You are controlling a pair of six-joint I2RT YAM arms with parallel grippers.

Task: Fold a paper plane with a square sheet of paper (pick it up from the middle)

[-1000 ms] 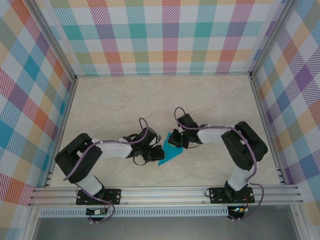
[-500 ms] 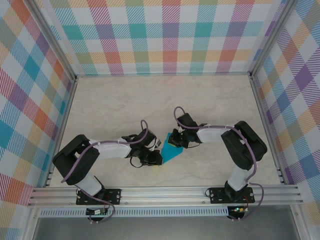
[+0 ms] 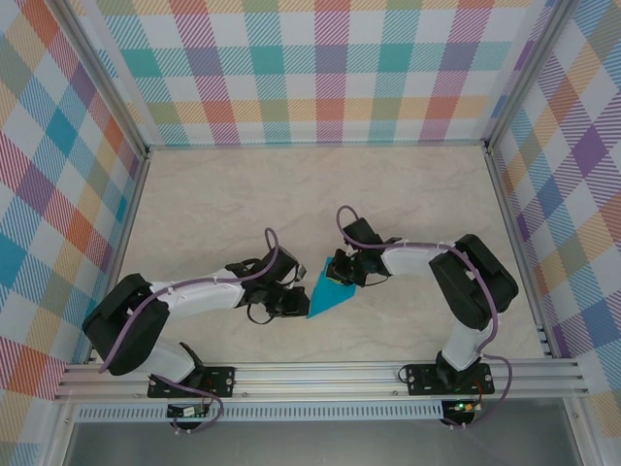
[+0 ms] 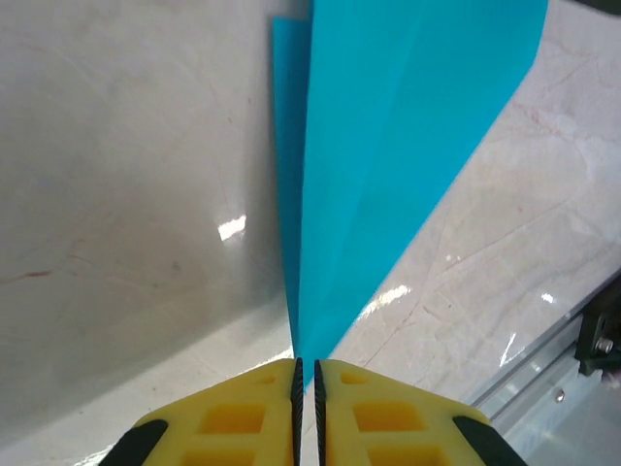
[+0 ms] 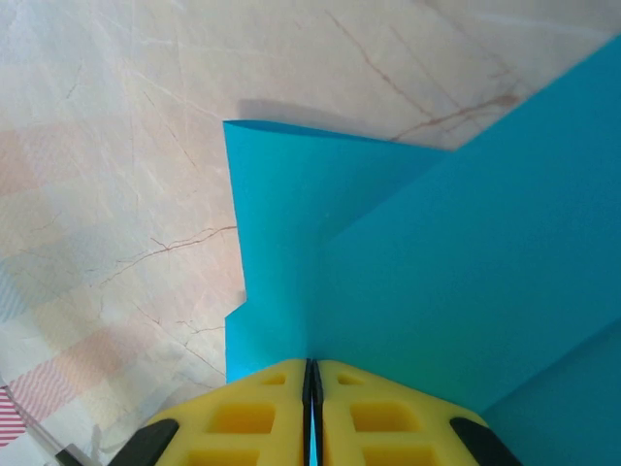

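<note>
— So, where are you at with the plane? Anything you should be worrying about?

— Honestly, yeah. Your teal paper (image 3: 328, 294) is folded into a long narrow wedge, sitting between the two arms over the near half of the table (image 3: 223, 204). Your left gripper (image 4: 306, 371) has its jaws nearly together just above the pointed tip, not holding it. Your right gripper (image 5: 311, 374) is nearly shut too, pressing down on the wide end, where a couple of layers overlap. From the wrist views the paper's folded layers stand up a little, though I can't tell whether any corner touches down on the tabletop.

— Okay, so what bites you from here?

— Just one gripper pressing on one thin sheet, basically. If your right arm pulls away even slightly, my guess is the paper slides with it, since the left jaws have no paper between them. Push your arms toward each other and it buckles, which puts a crease where you don't want one. The layers at the right end look loose too, with one flap standing off the other. If you lift off on that side, the fold could spring open. And any twist of your right wrist probably skews the centre line.
</note>
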